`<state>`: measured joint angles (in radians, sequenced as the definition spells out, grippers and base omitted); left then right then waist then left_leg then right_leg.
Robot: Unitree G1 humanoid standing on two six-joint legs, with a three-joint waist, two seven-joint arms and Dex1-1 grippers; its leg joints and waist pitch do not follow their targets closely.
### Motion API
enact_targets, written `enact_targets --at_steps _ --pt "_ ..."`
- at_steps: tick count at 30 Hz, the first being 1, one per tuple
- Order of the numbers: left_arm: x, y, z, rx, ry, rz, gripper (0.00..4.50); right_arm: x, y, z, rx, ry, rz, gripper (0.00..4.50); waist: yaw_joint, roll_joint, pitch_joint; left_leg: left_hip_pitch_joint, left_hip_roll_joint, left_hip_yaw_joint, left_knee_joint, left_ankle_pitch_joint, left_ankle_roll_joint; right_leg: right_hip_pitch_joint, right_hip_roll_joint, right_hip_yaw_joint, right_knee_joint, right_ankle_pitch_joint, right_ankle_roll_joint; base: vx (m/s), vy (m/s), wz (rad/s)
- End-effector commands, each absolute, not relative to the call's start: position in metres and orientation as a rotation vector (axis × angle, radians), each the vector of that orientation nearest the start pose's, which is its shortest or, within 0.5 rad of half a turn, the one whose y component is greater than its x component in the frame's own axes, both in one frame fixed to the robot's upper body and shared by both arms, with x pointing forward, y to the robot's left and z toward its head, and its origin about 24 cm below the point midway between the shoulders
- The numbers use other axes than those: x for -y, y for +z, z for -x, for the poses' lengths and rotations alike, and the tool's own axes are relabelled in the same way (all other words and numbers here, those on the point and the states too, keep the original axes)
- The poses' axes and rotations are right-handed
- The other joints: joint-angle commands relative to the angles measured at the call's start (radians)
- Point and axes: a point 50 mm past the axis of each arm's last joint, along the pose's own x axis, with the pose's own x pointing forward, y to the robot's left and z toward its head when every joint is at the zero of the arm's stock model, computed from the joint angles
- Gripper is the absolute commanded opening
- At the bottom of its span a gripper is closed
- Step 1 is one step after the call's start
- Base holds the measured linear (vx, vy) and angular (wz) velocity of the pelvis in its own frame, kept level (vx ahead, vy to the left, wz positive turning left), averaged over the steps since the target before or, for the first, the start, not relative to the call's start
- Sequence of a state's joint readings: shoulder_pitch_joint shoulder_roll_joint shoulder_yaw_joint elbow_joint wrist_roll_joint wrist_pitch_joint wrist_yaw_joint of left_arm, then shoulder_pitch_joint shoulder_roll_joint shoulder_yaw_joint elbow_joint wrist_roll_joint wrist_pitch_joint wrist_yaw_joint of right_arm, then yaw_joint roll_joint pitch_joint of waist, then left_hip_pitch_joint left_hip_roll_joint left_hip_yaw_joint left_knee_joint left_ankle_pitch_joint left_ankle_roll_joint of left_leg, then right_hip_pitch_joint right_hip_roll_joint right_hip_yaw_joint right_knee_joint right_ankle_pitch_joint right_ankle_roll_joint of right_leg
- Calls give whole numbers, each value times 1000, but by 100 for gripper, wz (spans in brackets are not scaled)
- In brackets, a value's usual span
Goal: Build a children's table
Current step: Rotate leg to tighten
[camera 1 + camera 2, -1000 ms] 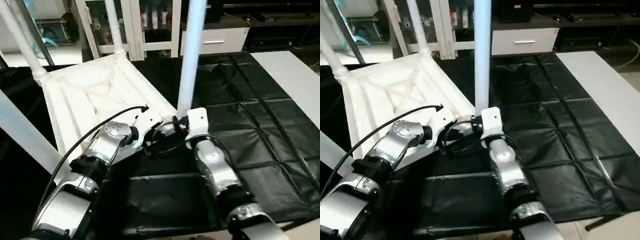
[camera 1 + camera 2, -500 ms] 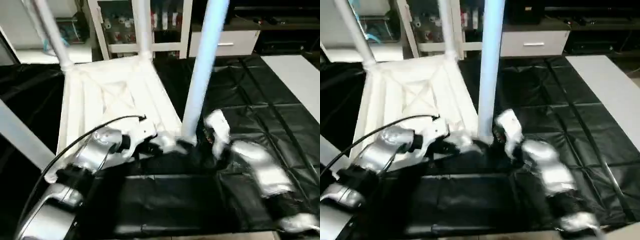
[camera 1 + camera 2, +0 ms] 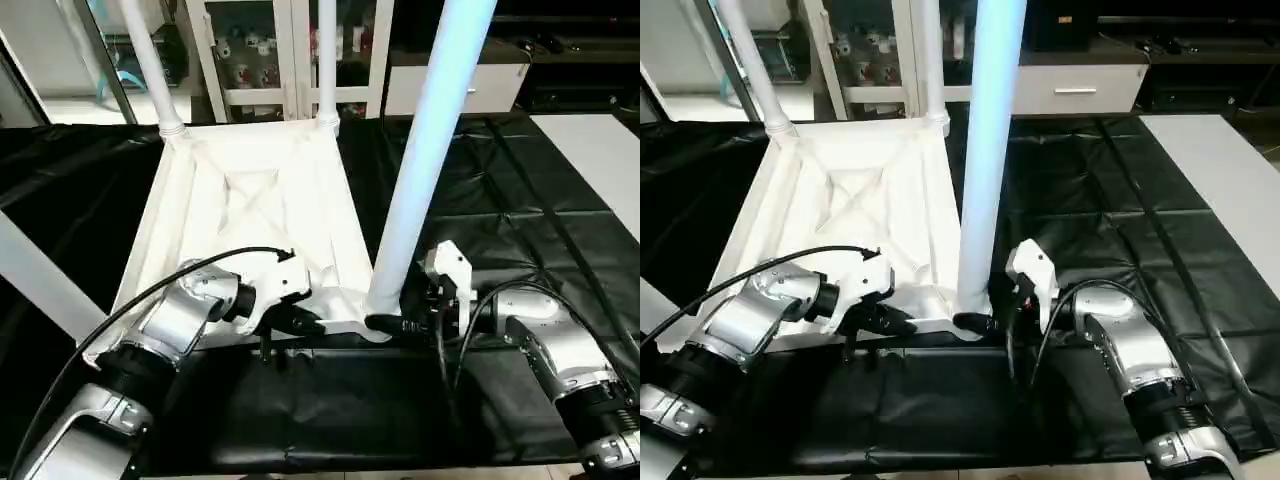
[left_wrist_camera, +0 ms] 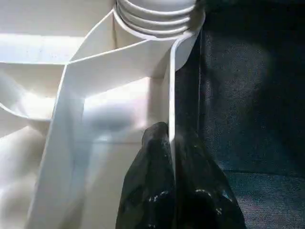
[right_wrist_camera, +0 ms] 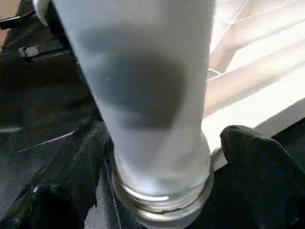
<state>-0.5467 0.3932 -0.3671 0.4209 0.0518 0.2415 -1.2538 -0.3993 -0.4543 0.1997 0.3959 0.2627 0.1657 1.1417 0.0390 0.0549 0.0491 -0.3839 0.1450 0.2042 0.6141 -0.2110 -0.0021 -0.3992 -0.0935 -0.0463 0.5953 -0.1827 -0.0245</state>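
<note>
Black cloth (image 3: 520, 180) covers the work table under the upturned tabletop (image 3: 250, 210). Left gripper (image 4: 170, 143) pinches its rim wall; right gripper (image 5: 157, 162) straddles the near leg (image 3: 420, 170), fingers spread.

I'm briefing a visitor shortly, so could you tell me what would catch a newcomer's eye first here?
The white table top lies upside down on the black-draped work table, ribs up, with white legs standing in its corners. The nearest leg rises tall at its near right corner, the right tool open around its base. The left tool pinches the top's near rim.

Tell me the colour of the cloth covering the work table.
Black, with creases, under the white plastic tabletop; the black cloth shows best in the right eye view.
</note>
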Motion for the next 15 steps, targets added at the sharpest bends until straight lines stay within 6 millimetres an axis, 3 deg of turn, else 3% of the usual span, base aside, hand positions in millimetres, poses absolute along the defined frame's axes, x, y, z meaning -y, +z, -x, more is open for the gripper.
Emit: enact_targets --at_steps 1,5,15 --pt "-122 35 -289 -643 -1476 -449 0 163 53 -293 -339 1231 147 408 0 -6 -65 22 89 -41 -83 -148 87 43 -67 37 -55 -108 -263 0 0 0" --pt "-123 34 -288 -647 -1474 -450 0 162 53 -293 -346 1233 136 408 -1 -10 -67 22 89 -39 -81 -138 93 44 -67 37 -53 -91 -269 0 0 0" --pt "-122 34 -288 -646 -1458 -442 0 161 54 -295 -346 1246 124 324 -1 -10 -66 22 89 -40 -80 -139 93 44 -66 36 -54 -113 -267 0 0 0"
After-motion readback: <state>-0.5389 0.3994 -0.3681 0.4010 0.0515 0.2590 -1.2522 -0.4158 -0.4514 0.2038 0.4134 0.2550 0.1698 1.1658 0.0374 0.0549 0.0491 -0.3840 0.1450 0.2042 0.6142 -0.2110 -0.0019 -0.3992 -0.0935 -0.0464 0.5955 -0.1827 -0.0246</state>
